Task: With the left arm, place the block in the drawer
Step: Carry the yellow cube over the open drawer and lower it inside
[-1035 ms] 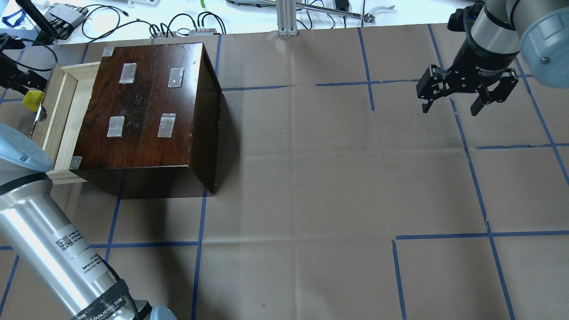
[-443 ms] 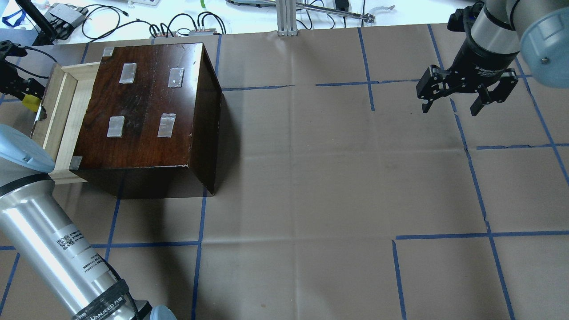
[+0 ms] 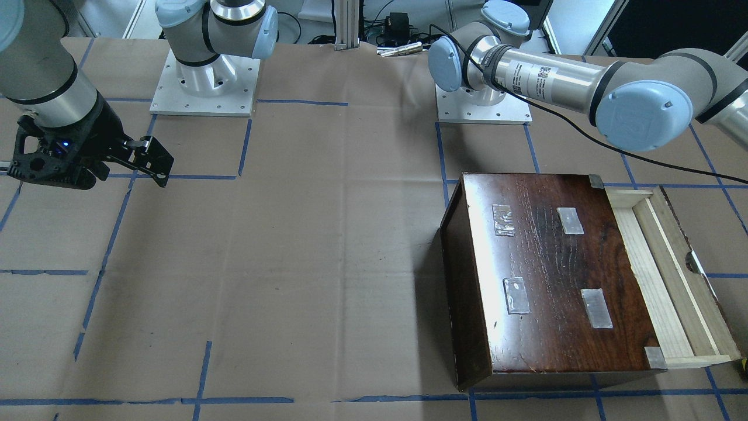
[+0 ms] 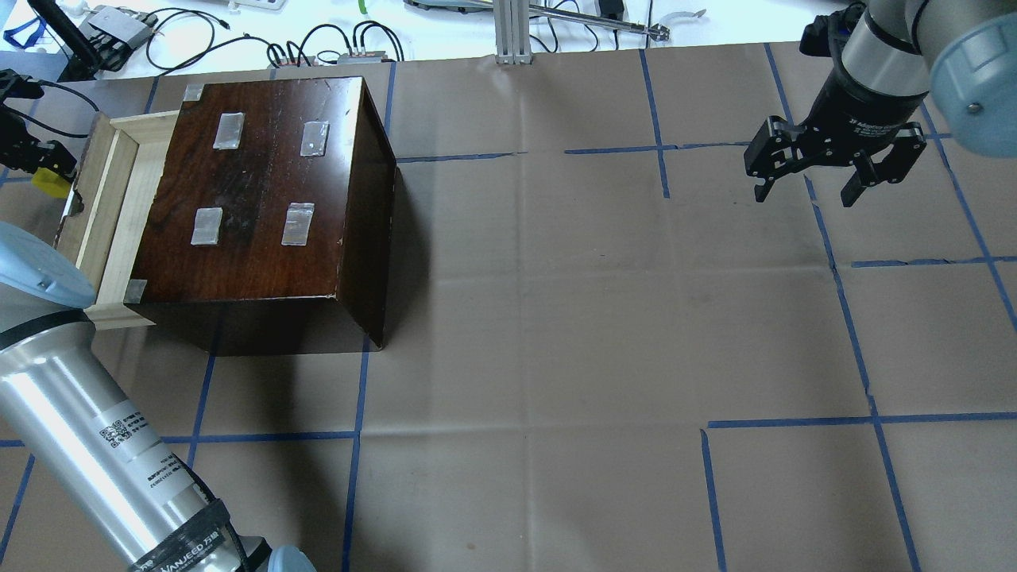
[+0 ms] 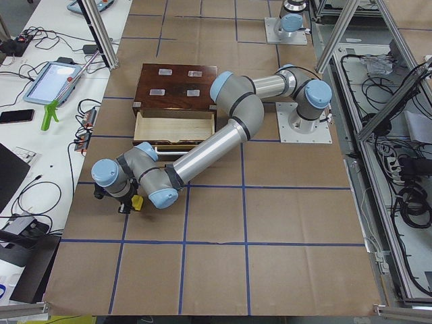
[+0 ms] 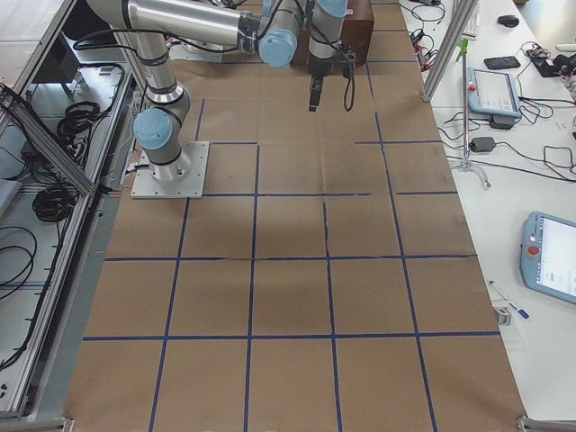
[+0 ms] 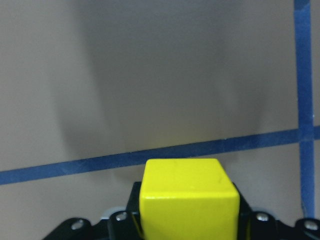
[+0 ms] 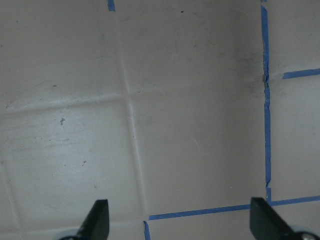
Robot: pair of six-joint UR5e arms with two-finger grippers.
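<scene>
The yellow block (image 4: 49,183) is clamped in my left gripper (image 4: 46,170), shut on it at the far left edge of the overhead view, outside the drawer's dark front. The left wrist view shows the block (image 7: 187,200) between the fingers over brown paper and blue tape lines. The exterior left view shows the block (image 5: 137,202) well clear of the drawer (image 5: 174,126). The drawer (image 4: 111,199) is pulled open from the dark cabinet (image 4: 262,199), and the part of its pale tray that shows is empty. My right gripper (image 4: 806,195) is open and empty at the far right.
The cabinet top carries several clear tape patches (image 4: 228,130). Cables and gear (image 4: 183,40) lie past the table's far edge. A vertical aluminium post (image 4: 512,32) stands at the far middle. Brown paper with a blue tape grid (image 4: 556,357) covers the table.
My left gripper with the yellow block has shifted slightly down in the overhead view. The right arm, the drawer and the cabinet have not moved.
</scene>
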